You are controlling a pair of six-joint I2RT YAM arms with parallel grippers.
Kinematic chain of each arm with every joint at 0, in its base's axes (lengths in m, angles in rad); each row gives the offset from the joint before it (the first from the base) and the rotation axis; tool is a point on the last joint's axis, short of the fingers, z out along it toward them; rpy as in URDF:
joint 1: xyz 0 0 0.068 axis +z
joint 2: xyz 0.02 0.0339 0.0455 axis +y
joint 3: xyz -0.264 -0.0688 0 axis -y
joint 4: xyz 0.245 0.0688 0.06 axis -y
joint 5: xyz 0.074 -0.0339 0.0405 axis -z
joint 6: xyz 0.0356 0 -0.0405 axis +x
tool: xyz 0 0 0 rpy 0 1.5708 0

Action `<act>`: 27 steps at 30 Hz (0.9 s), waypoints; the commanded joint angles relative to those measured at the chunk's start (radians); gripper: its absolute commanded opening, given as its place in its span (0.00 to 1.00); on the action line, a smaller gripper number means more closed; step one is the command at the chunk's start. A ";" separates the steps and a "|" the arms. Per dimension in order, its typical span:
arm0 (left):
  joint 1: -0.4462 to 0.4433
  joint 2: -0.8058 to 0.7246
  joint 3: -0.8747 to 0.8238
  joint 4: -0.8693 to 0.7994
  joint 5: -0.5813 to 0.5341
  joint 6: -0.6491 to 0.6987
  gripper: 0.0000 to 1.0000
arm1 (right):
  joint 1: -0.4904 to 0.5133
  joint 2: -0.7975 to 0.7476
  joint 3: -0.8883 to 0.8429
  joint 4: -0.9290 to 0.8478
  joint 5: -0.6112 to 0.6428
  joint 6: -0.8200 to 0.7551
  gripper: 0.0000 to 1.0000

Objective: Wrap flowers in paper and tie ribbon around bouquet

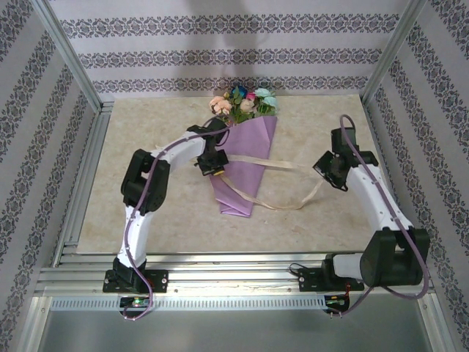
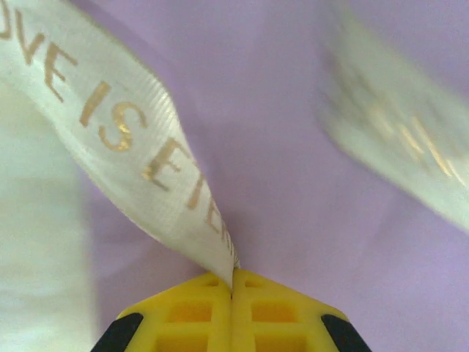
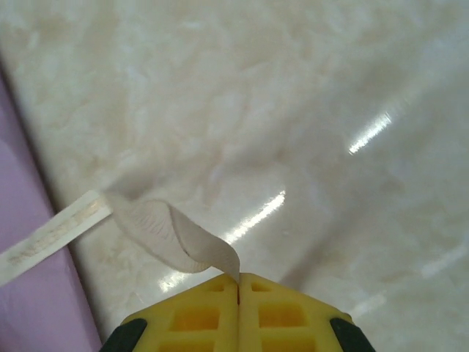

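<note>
**Bouquet [image 1: 248, 147] lying by the middle of the far edge of the surface [image 1: 146, 220], seen from above.** The flowers [image 1: 245, 103] are enclosed in the paper [image 1: 238, 187], which is folded into a cone. The blooms protrude from the wide end toward the far edge, and the narrow tip is directed toward the near edge. The wrapping stage is judged to be complete.

The ribbon [image 1: 293, 166] is laid across the cone in two strands. The upper strand is stretched nearly level between the two arms. The lower strand slants over the narrow part of the cone and sags in a slack loop on the surface to the right of it. Whether the ribbon passes beneath the cone cannot be told.

The left pincer [image 1: 210, 163] is held at the left edge of the cone. In the left wrist view it is seen pressed together on the ribbon, whose gold lettering is legible above the lilac paper. The right pincer [image 1: 327, 170] is held well to the right of the cone, above bare surface. In the right wrist view it is likewise pressed together, with a curled end of the ribbon pinched in it.

No knot or bow is seen anywhere along the ribbon. The tying stage is therefore judged to be begun but unfinished: the strands are yet to be crossed, knotted and drawn tight around the cone.
</note>
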State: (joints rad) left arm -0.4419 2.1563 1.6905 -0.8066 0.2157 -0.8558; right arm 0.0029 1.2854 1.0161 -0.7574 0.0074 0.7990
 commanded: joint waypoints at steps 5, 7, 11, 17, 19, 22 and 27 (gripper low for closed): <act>0.056 -0.241 -0.260 0.064 0.095 -0.073 0.00 | -0.017 -0.123 -0.310 -0.050 -0.077 0.313 0.00; 0.057 -0.298 -0.357 0.106 0.109 -0.107 0.00 | -0.039 -0.167 -0.390 -0.044 -0.061 0.377 0.00; 0.061 -0.389 -0.500 0.154 0.096 -0.145 0.00 | -0.089 -0.236 -0.468 -0.055 -0.040 0.418 0.00; 0.070 -0.452 -0.561 0.115 0.047 -0.147 0.00 | -0.040 -0.210 -0.322 -0.118 0.059 0.272 0.52; 0.072 -0.489 -0.590 0.107 0.036 -0.146 0.00 | -0.021 -0.209 -0.252 -0.152 0.118 0.220 0.58; 0.071 -0.541 -0.651 0.094 0.044 -0.154 0.00 | 0.033 -0.209 -0.161 -0.181 0.206 0.150 0.62; 0.072 -0.643 -0.762 0.077 0.039 -0.169 0.00 | 0.176 -0.128 -0.134 0.096 -0.062 0.008 0.60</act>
State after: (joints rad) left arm -0.3775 1.5574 0.9737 -0.6949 0.2779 -1.0012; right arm 0.1204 1.0981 0.8806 -0.8028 0.0830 0.9207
